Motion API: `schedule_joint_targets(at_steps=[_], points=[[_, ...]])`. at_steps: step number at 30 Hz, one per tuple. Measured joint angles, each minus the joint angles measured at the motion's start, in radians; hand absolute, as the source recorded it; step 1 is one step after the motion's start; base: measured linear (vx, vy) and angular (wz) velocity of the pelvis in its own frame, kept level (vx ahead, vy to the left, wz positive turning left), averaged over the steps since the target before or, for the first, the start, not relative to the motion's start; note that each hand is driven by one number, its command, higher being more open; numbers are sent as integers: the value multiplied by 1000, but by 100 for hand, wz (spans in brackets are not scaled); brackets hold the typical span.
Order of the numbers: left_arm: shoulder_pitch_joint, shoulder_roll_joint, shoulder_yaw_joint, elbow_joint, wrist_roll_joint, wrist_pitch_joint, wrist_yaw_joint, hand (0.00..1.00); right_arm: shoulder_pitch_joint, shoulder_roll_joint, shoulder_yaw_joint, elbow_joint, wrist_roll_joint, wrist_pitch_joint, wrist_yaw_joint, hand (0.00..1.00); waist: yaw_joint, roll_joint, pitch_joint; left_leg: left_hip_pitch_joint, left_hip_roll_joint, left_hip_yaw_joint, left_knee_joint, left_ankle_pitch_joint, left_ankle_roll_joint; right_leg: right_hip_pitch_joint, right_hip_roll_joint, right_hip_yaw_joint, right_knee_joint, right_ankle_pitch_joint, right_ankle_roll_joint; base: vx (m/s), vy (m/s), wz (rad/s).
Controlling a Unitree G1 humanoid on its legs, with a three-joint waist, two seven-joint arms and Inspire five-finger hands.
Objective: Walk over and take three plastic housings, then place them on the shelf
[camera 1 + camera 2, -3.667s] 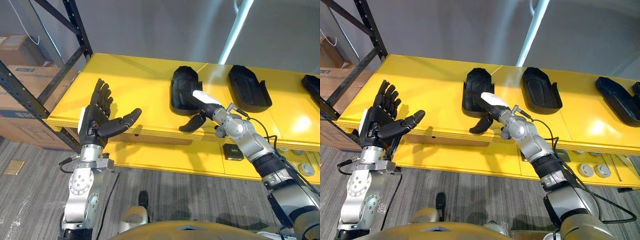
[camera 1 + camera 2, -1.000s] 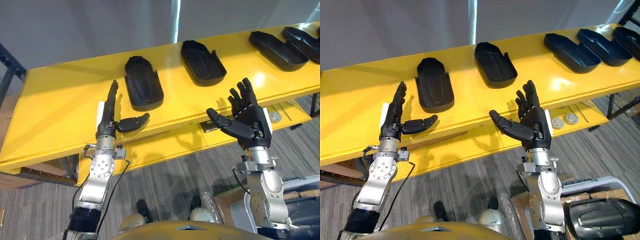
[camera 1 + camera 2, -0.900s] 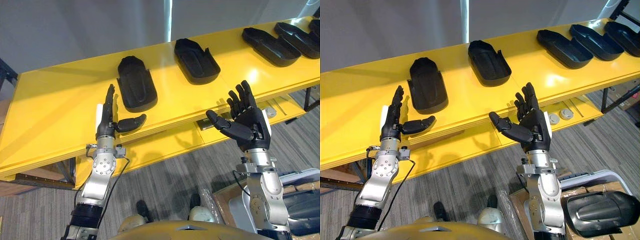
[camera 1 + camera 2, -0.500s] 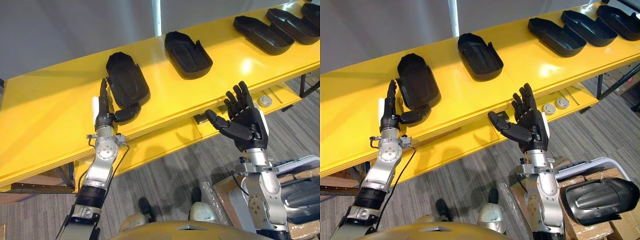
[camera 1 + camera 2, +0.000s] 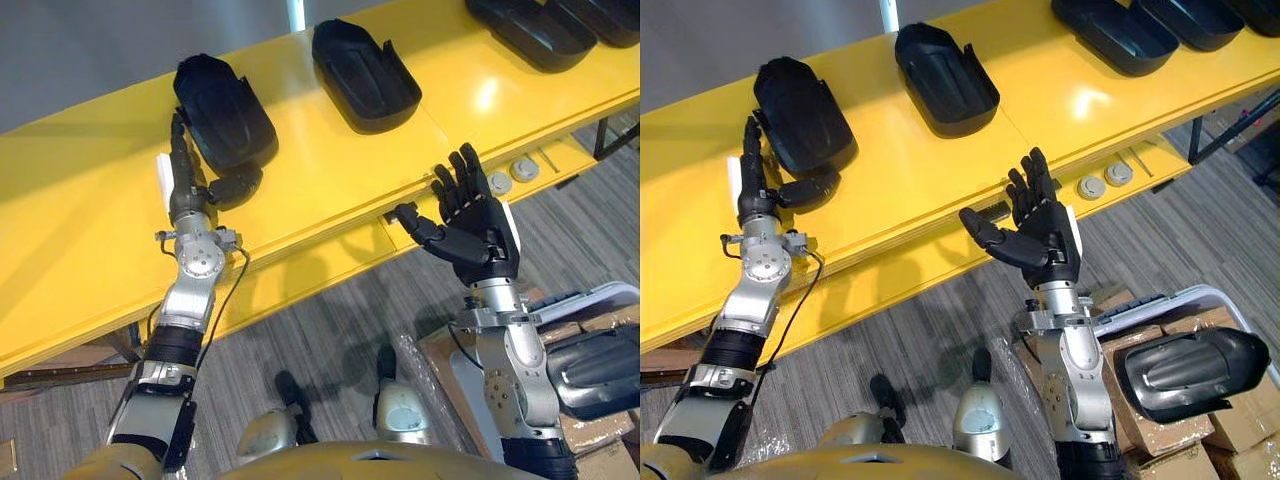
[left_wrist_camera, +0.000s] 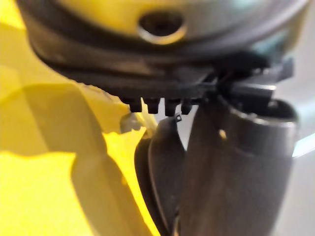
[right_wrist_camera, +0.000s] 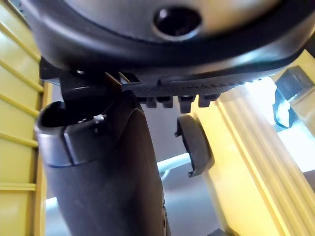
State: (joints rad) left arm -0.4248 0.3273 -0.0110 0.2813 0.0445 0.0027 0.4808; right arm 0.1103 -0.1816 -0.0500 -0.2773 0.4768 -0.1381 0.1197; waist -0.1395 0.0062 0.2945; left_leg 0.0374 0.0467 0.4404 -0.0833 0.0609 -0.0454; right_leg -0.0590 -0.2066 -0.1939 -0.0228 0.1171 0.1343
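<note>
Several black plastic housings lie on the yellow table [image 5: 90, 230]. The nearest housing [image 5: 225, 110] lies at the left, a second housing [image 5: 365, 62] to its right, and more housings [image 5: 530, 20] at the far right. My left hand [image 5: 183, 195] rests on the table against the nearest housing's left side. Its fingers are straight along that side, and its thumb [image 5: 236, 187] touches the housing's near end. In the left wrist view that thumb [image 6: 236, 167] lies beside the housing's dark edge [image 6: 160, 172]. My right hand [image 5: 470, 228] hangs open in front of the table's edge and holds nothing.
A lower yellow ledge under the table's front edge carries two round discs [image 5: 510, 175]. At the lower right another black housing [image 5: 1190, 375] lies on cardboard boxes [image 5: 1230, 420]. Grey carpet [image 5: 330, 330] lies between me and the table.
The camera has shifted closer over the table. My left hand has reached forward from short of the nearest housing to lie against it, thumb on its near end. The right hand stays raised and open.
</note>
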Motion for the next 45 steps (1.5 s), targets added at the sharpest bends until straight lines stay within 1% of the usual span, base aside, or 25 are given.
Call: schedule_joint_targets(at_steps=[7,8,11,12,13,14,15,16,17,20,21,22,24,25,26,28,29,31,32,33,35,37,38,41,45], points=[[0,0,36,-2,-4,-20,9,100,1,0,0,0,19,0,5,100,-1,0,1,-9,0,-4,0,-1,2,-5,0,-5,0,-1,-1,0,-8,2],[16,-1,43,-24,-4,-20,10,100,3,0,0,0,19,-1,14,100,-2,0,1,-9,0,-6,0,-1,2,-4,0,-6,0,-1,-1,0,-21,5],[153,-23,75,-213,-2,-19,10,100,21,2,2,0,17,-4,60,100,3,4,9,8,1,-20,0,-5,5,23,0,-22,-3,-5,-6,12,-23,12],[206,-35,78,-289,1,-19,9,100,28,2,7,-1,8,-8,70,100,10,6,10,13,1,-31,0,-7,4,36,-1,-31,-6,-7,-7,14,-21,20],[230,-44,81,-329,1,-19,8,100,28,2,15,-1,-5,-10,70,100,18,6,10,15,1,-34,0,-7,3,41,-1,-35,-9,-8,-6,-1,-16,18],[267,-61,85,-392,2,-19,1,100,27,2,25,-1,-42,-16,70,100,36,6,11,19,1,-40,0,-7,3,50,-1,-44,-13,-8,-6,-9,-18,13],[285,-68,87,-420,3,-19,-4,100,25,2,33,-1,-55,-18,70,100,42,7,11,21,1,-47,0,-7,3,57,-1,-49,-16,-9,-6,-12,-24,21],[324,-87,87,-472,5,-20,-15,100,20,1,56,-2,-82,-23,64,100,57,7,11,27,1,-57,0,-7,3,71,-1,-60,-18,-11,-6,-12,-22,28],[363,-101,87,-519,5,-20,-27,100,5,2,86,-3,-94,-24,55,100,65,8,11,31,1,-69,0,-7,3,83,-3,-73,-19,-13,-5,-12,-18,27],[444,-139,86,-593,5,-26,-57,100,-54,3,139,-3,-121,-25,32,100,94,8,10,41,-2,-95,0,-6,3,117,-5,-105,-32,-14,-5,-18,-13,25],[459,-144,86,-603,4,-27,-67,100,-67,3,147,-3,-135,-25,21,100,98,9,8,42,-3,-102,0,-6,3,122,-5,-110,-32,-15,-5,-13,-10,29],[478,-149,84,-619,3,-34,-82,100,-89,3,155,-3,-167,-24,8,100,107,9,8,43,-3,-110,0,-5,3,129,-5,-120,-33,-16,-5,-10,-3,29],[523,-165,83,-663,-1,-71,-141,100,-145,-3,162,4,-298,-22,-30,100,121,9,8,42,-4,-140,0,1,3,148,-6,-152,-34,-17,-6,-8,-3,37],[534,-165,82,-677,-2,-79,-155,100,-161,-9,163,8,-319,-22,-35,100,124,9,7,42,-4,-147,0,3,4,153,-6,-162,-34,-18,-6,-7,4,34],[553,-165,82,-702,-17,-99,-182,100,-200,-30,163,23,-361,-22,-37,100,135,8,4,43,-5,-158,0,5,5,161,-7,-174,-34,-18,-6,-5,9,36],[556,-164,83,-721,-52,-118,-210,100,-283,-90,166,80,-416,-20,-30,100,139,7,0,44,-7,-186,0,11,8,179,-9,-201,-34,-18,-6,-17,12,40],[557,-162,86,-723,-80,-136,-230,100,-367,-149,176,148,-478,-13,-17,100,145,5,-13,44,-8,-201,0,14,8,190,-9,-220,-34,-17,-6,-30,13,30],[558,-160,87,-723,-97,-139,-254,100,-441,-220,191,214,-533,-3,-2,100,164,5,-27,44,-9,-213,0,18,8,198,-10,-233,-35,-18,-6,-30,13,28],[568,-158,88,-723,-129,-154,-270,100,-492,-279,203,261,-550,2,13,100,168,4,-33,43,-11,-231,0,22,9,210,-11,-250,-37,-18,-6,-30,12,32],[577,-155,88,-723,-136,-165,-275,100,-515,-306,208,283,-550,4,24,100,171,4,-35,43,-12,-238,-1,24,9,215,-11,-257,-38,-18,-6,-45,13,37],[615,-140,96,-723,-173,-182,-298,100,-583,-404,222,354,-550,8,50,100,196,2,-39,42,-17,-255,-1,32,10,228,-15,-280,-43,-21,-2,-52,17,25],[644,-130,107,-722,-204,-187,-319,100,-627,-463,239,411,-550,9,67,100,204,3,-39,41,-20,-274,-2,38,12,241,-18,-300,-46,-22,0,-53,13,25],[661,-125,110,-722,-217,-199,-332,100,-654,-499,260,450,-552,10,80,100,216,2,-40,41,-20,-278,-2,40,10,244,-19,-306,-46,-22,0,-55,13,19],[670,-119,108,-721,-239,-211,-365,100,-735,-561,331,552,-611,14,121,100,229,-2,-43,40,-19,-294,-3,45,8,253,-19,-324,-46,-22,0,-50,19,16],[668,-110,103,-721,-244,-230,-401,100,-805,-598,425,643,-666,20,174,100,251,-13,-56,36,-19,-299,-5,47,3,253,-19,-329,-46,-20,3,-33,26,5]])
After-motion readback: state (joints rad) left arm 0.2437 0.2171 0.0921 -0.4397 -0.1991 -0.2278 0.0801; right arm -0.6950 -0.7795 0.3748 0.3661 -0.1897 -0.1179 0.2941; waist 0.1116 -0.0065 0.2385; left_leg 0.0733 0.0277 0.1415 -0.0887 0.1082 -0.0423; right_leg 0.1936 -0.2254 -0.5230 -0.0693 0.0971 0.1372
